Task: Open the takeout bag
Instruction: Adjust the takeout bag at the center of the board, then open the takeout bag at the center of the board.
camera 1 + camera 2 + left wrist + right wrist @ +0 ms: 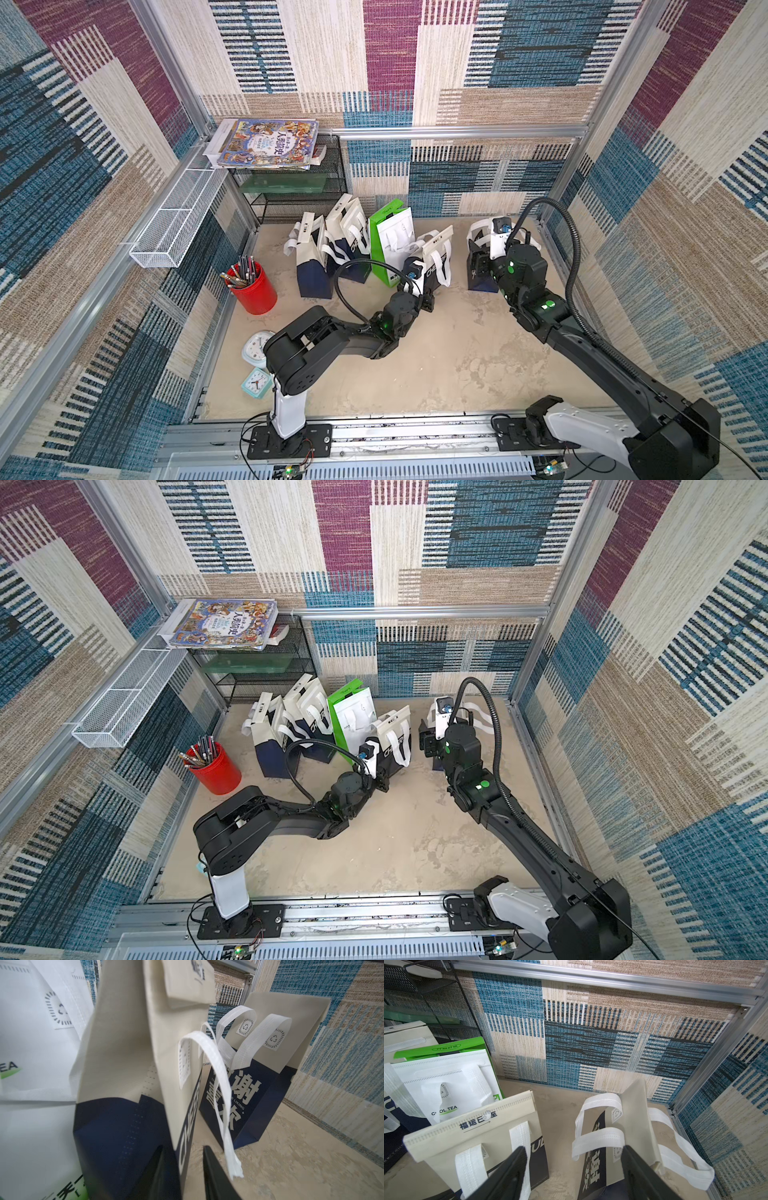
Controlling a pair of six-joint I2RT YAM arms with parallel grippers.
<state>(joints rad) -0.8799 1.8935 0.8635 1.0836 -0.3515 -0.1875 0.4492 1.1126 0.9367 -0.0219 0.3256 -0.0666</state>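
Observation:
Several takeout bags stand in a row at the back of the table. My left gripper (428, 300) (382, 781) is partway up beside a cream and navy bag (436, 259) (395, 737) printed CHEER. In the left wrist view my left gripper (184, 1151) is open, and that bag's (128, 1059) front corner lies between the fingers, unpinched. My right gripper (478, 266) (428, 742) hangs over the far-right cream and navy bag (482, 284). In the right wrist view my right gripper (573, 1148) stands wide open around that bag's (593, 1159) white handles (598, 1138).
A green and white bag (390, 245) and two more navy bags (311, 266) stand to the left. A red pen cup (251, 289) and two small clocks (257, 345) sit by the left wall. A black mesh shelf (291, 195) holds books. The right wall is close behind the far-right bag.

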